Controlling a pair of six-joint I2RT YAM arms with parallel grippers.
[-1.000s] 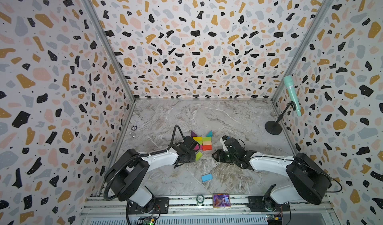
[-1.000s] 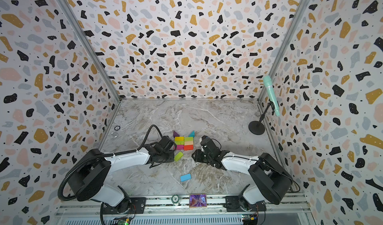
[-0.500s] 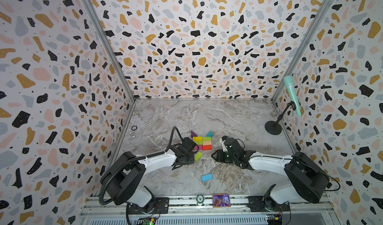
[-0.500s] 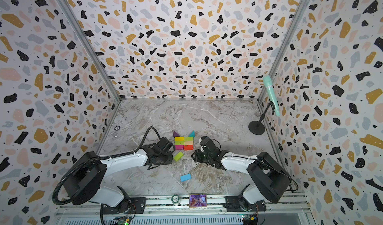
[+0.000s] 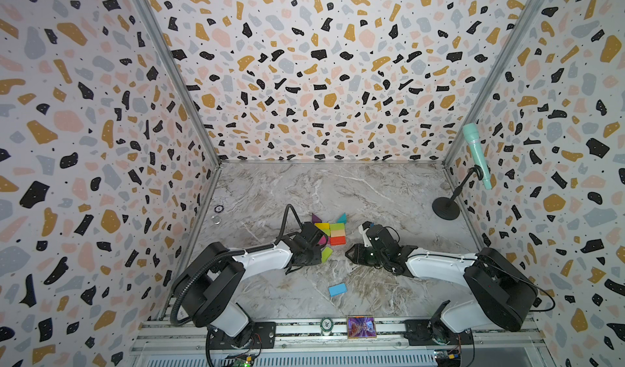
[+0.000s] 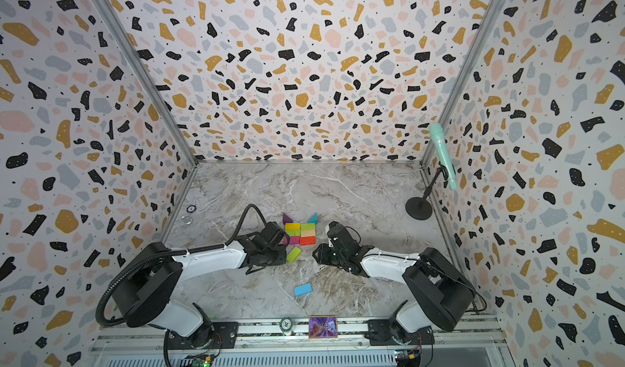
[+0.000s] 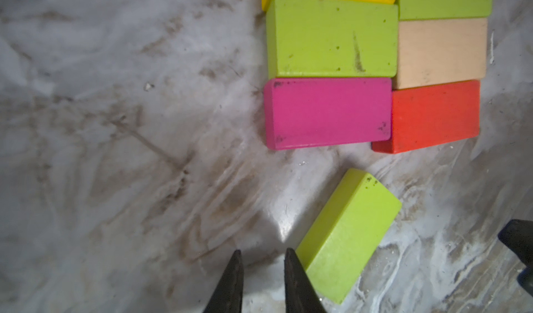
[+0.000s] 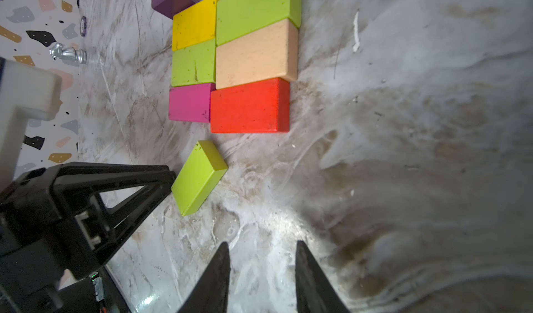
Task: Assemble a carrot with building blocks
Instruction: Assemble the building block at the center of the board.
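Carrot, loose green block: same positions.

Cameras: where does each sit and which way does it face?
Top views: high over the front edge of the marble table, looking down toward the back wall, showing the left arm and right arm.
Left wrist: on the left arm, looking down past its own slightly parted, empty jaws at the loose lime green rectangular block.
Right wrist: on the right arm, facing across the table toward the left wall; its parted jaws and the left arm's show.
Shared: both wrist views show that block and the magenta rectangular block.
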